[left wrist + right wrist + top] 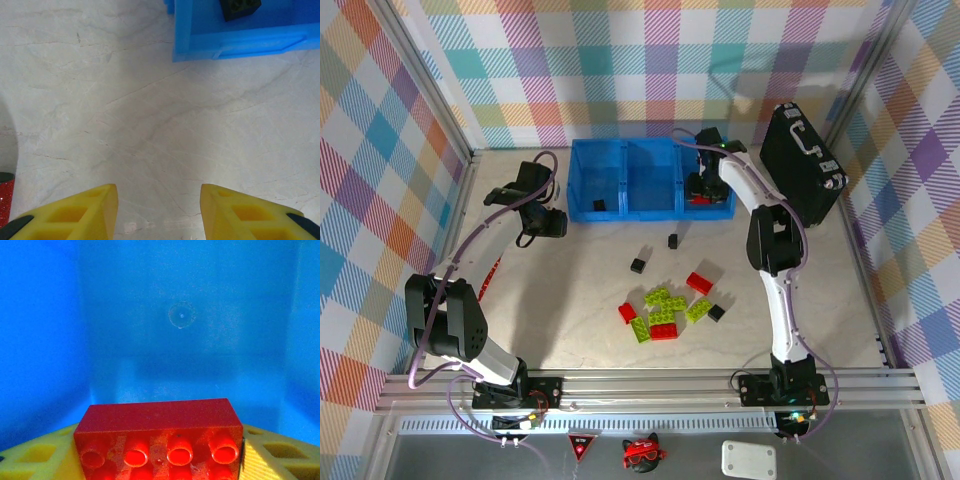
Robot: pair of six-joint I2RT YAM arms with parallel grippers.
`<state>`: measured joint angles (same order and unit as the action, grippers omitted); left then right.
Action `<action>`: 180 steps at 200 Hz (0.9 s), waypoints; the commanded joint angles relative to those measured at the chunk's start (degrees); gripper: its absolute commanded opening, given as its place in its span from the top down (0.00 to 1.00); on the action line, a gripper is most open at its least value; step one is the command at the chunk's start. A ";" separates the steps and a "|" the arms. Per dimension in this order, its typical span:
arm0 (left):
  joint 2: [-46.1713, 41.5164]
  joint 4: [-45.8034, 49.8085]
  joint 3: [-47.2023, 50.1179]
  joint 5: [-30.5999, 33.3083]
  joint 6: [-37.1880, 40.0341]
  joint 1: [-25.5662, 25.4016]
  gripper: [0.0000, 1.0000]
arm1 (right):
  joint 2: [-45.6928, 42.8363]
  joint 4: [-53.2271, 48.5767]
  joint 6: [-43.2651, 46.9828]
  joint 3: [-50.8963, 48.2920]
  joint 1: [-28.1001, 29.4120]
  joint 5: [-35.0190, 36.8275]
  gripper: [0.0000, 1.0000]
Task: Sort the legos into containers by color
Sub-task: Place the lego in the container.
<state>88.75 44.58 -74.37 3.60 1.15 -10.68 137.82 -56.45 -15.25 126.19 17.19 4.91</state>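
The three joined blue bins (650, 150) stand at the back of the table. My right gripper (704, 186) reaches down into the right-hand bin, shut on a red lego (159, 437) that hangs over the blue bin floor (181, 316). A black lego (598, 205) lies in the left bin (240, 42), where it also shows as a black lego (240, 7). My left gripper (159, 195) is open over bare table, just left of the bins, as the left gripper (546, 222). Loose lime green legos (665, 302), red ones (699, 283) and black ones (638, 265) lie mid-table.
A black hard case (802, 160) leans at the back right beside the bins. A red glittery cylinder (5, 197) lies near my left arm, on the table's left side. Checked walls enclose the table on three sides.
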 commanded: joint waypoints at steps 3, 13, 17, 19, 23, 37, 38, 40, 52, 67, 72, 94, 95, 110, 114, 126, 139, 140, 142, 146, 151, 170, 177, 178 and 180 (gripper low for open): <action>-2.09 -0.63 1.03 -0.76 0.54 0.74 0.53 | 2.46 -0.68 -1.67 2.45 -0.41 -1.39 0.37; -2.09 -0.66 0.97 -0.80 0.53 0.75 0.53 | 3.15 -0.60 -1.75 2.73 -0.43 -1.24 0.37; -2.02 -0.72 0.98 -0.79 0.56 0.73 0.53 | 3.36 -0.60 -1.80 2.82 -0.47 -1.22 0.37; -2.05 -0.72 0.98 -0.85 0.53 0.74 0.53 | 3.45 -0.60 -1.80 2.83 -0.42 -1.17 0.37; -2.07 -0.72 0.98 -0.81 0.52 0.75 0.52 | 3.68 -0.50 -1.82 2.90 -0.40 -1.09 0.37; -2.09 -0.72 0.98 -0.85 0.52 0.75 0.52 | 4.29 -0.43 -1.87 3.01 -0.40 -0.74 0.36; -2.09 -0.72 0.98 -0.86 0.52 0.75 0.53 | 4.34 -0.43 -1.84 3.01 -0.40 -0.76 0.36; -2.09 -0.72 0.98 -0.87 0.52 0.75 0.53 | 4.42 -0.47 -1.81 3.01 -0.45 -0.71 0.36; -2.09 -0.72 1.06 -0.78 0.52 0.75 0.52 | 4.65 -0.42 -1.89 2.96 -0.43 -0.43 0.35; -2.18 -0.72 1.07 -0.74 0.55 0.75 0.52 | 4.73 -0.45 -1.90 2.93 -0.41 -0.42 0.33; -2.26 -0.72 1.07 -0.78 0.52 0.75 0.52 | 4.74 -0.42 -2.01 2.92 -0.41 -0.42 0.32; -2.34 -0.72 1.07 -0.61 0.59 0.75 0.52 | 4.10 -0.42 -1.94 2.90 -0.44 -0.27 0.29; -2.35 -0.72 1.07 -0.61 0.56 0.75 0.52 | 4.07 -0.42 -1.92 2.91 -0.42 -0.26 0.29; -2.44 -0.72 1.16 -0.64 0.49 0.75 0.52 | 3.31 -0.50 -1.86 2.85 -0.48 0.05 0.27; -2.44 -0.72 1.16 -0.69 0.44 0.75 0.52 | 2.98 -0.51 -1.89 2.86 -0.41 0.02 0.27; -2.49 -0.72 1.17 -0.61 0.45 0.75 0.52 | 2.02 -0.60 -1.74 2.83 -0.41 0.01 0.26; -2.53 -0.72 1.21 -0.63 0.43 0.72 0.52 | 0.87 -0.60 -1.48 2.82 -0.41 -0.12 0.25; -2.53 -0.68 1.23 -0.66 0.43 0.73 0.52 | 0.83 -0.60 -1.47 2.83 -0.45 -0.14 0.25; -2.53 -0.64 1.24 -0.66 0.46 0.74 0.52 | 0.64 -0.64 -1.46 2.79 -0.42 -0.16 0.25; -2.53 -0.63 1.24 -0.67 0.44 0.75 0.52 | 0.40 -0.68 -1.41 2.77 -0.40 -0.09 0.25; -2.53 -0.64 1.25 -0.64 0.44 0.75 0.53 | 0.00 -0.81 -1.30 2.77 -0.43 -0.05 0.25; -2.70 -0.72 1.24 -0.78 0.51 0.70 0.53 | -1.84 -1.30 -1.06 2.53 -0.40 0.02 0.25; -2.75 -0.73 1.24 -0.78 0.35 0.74 0.53 | -2.59 -1.30 -0.96 2.21 -0.41 0.17 0.25; -2.77 -0.73 1.24 -0.74 0.39 0.74 0.53 | -2.71 -1.30 -0.99 2.17 -0.40 0.18 0.25; -2.79 -0.72 1.24 -0.75 0.36 0.68 0.53 | -3.01 -1.30 -1.01 2.07 -0.40 0.12 0.25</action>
<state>87.99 43.70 -73.65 3.49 1.15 -10.68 140.62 -56.69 -16.27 127.50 16.82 5.37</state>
